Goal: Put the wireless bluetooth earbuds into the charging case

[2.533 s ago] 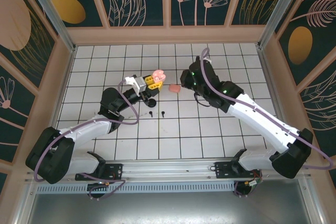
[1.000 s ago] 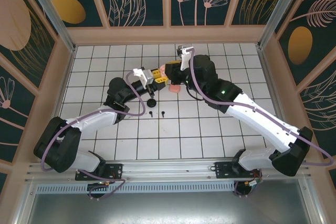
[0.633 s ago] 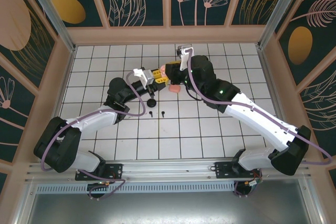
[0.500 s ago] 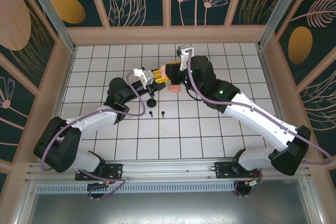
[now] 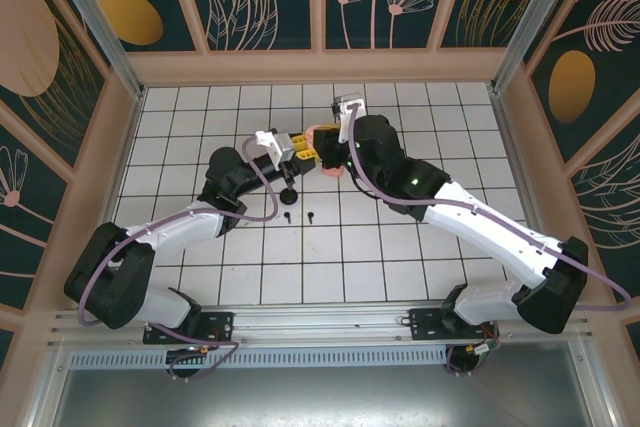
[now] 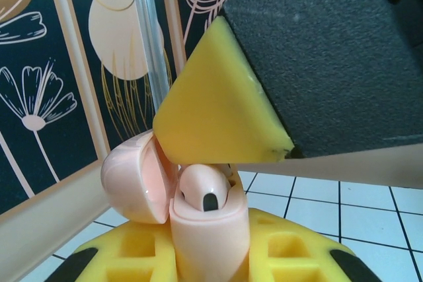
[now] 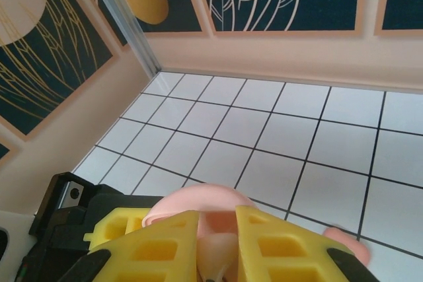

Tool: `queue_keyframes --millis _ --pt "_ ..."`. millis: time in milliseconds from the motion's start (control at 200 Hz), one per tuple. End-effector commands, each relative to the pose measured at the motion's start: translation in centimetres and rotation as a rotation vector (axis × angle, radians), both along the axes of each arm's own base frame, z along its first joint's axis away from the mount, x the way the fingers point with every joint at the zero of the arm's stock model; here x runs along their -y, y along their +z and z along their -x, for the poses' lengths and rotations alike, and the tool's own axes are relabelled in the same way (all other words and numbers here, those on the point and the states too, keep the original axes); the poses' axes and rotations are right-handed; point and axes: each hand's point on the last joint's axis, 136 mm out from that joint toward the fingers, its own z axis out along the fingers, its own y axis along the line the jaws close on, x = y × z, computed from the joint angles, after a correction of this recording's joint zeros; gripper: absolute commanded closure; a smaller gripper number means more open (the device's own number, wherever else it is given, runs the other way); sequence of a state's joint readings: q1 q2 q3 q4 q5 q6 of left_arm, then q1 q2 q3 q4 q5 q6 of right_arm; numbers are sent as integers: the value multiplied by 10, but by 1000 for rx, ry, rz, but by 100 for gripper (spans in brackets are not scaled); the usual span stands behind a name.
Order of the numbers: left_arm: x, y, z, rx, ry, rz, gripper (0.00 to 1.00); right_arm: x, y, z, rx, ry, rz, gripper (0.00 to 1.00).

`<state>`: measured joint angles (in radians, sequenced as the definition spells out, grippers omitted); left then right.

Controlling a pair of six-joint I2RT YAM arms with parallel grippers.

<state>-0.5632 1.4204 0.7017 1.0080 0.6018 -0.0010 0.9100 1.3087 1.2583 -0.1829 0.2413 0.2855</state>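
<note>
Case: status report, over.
Left gripper: jaws shut on open case. Right gripper: jaws shut on pink bud, seated at case mouth. Two black buds on table, clear.

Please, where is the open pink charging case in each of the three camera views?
Top external: the charging case sits just above the picture's centre.
Left wrist: bottom centre, lid open leftward, a bud seated inside.
Right wrist: bottom centre, partly behind yellow fingers.
Shared landmark: the white tiled table.
</note>
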Motion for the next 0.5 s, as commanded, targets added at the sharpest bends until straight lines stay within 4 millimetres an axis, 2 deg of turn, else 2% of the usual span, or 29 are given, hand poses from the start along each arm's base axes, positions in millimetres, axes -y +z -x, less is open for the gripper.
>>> queue_keyframes --millis 0,125,220,330,405,490 --pt "1 30 7 89 -13 54 100 -10 -31 11 -47 31 88 81" --pt "1 30 7 88 -14 54 100 -5 -35 9 -58 -6 86 78" --pt "1 30 7 88 -16 53 100 2 -23 5 -51 -42 59 69" --pt "2 27 6 78 -16 47 100 12 11 3 -26 -72 -25 46" --pt "2 25 6 71 -19 45 100 18 41 9 1 -57 -108 39" --pt "3 21 5 62 -18 41 100 23 69 20 17 -21 -206 36"
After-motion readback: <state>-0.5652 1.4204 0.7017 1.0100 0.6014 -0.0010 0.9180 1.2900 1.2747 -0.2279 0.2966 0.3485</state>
